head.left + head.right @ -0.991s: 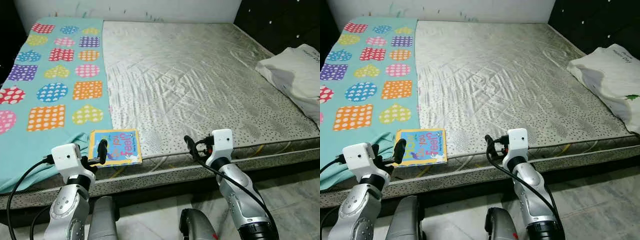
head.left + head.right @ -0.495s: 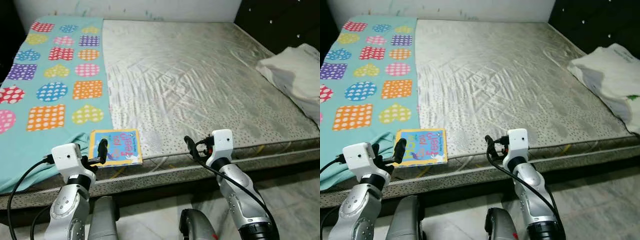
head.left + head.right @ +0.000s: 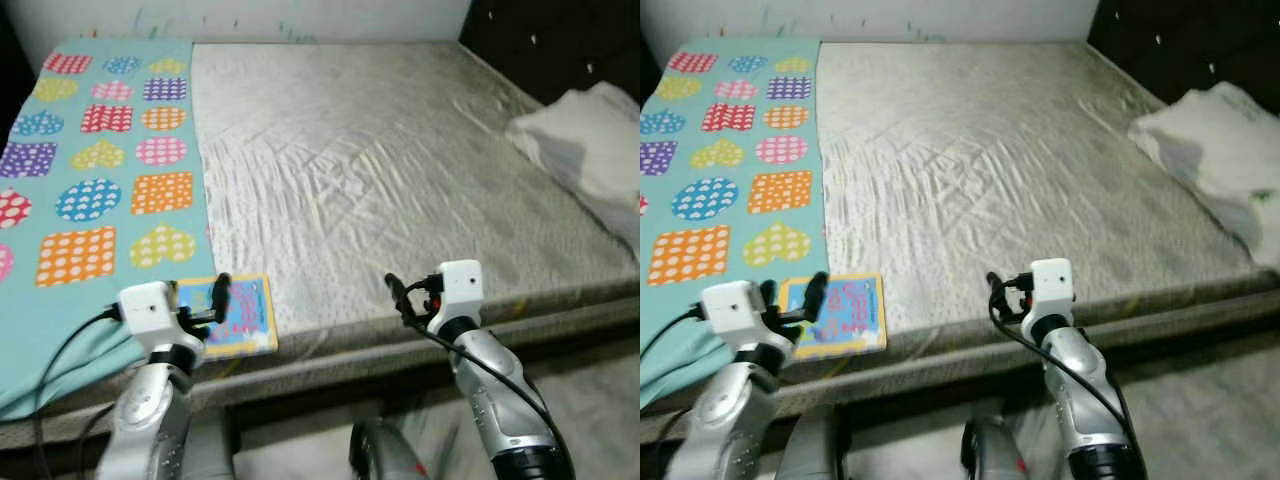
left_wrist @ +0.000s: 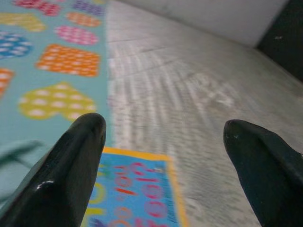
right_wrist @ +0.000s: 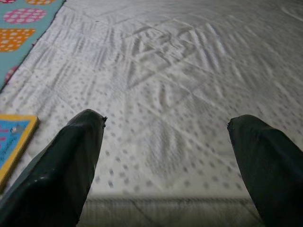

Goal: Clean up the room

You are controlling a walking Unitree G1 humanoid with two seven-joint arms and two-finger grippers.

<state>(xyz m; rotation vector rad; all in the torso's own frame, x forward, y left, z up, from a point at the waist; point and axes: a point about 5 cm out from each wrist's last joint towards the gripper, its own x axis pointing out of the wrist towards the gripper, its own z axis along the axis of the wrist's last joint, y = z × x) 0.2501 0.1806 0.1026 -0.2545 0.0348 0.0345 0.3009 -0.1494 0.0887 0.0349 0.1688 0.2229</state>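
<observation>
Arms reach forward side by side toward the near edge of the mattress (image 3: 400, 180), both bent at the elbow with wrists level. The left gripper (image 3: 215, 305) hangs over the near end of a picture book (image 3: 238, 315), its two black fingers spread wide with nothing between them; in the left wrist view the book's blue cover lies below and between the fingers (image 4: 75, 175). Whether a fingertip touches the cover is hard to judge, since the frames are a little blurred. The right gripper (image 3: 397, 293) hovers at the mattress's near edge, well to the right of the book, fingers likewise wide apart and holding nothing.

The mattress is bare, grey-silver and quilted, with creases across its middle. A teal blanket (image 3: 90, 180) printed with dotted hearts and squares covers the mattress's left strip, and the book lies flat just beside the blanket's right border, at the near edge. A white pillow (image 3: 585, 140) sits on the mattress's right side against a dark headboard (image 3: 540, 45). A white wall (image 3: 250, 18) runs behind the mattress's far edge.

The book looks nearly square, with its printed lettering sideways to the robot.
</observation>
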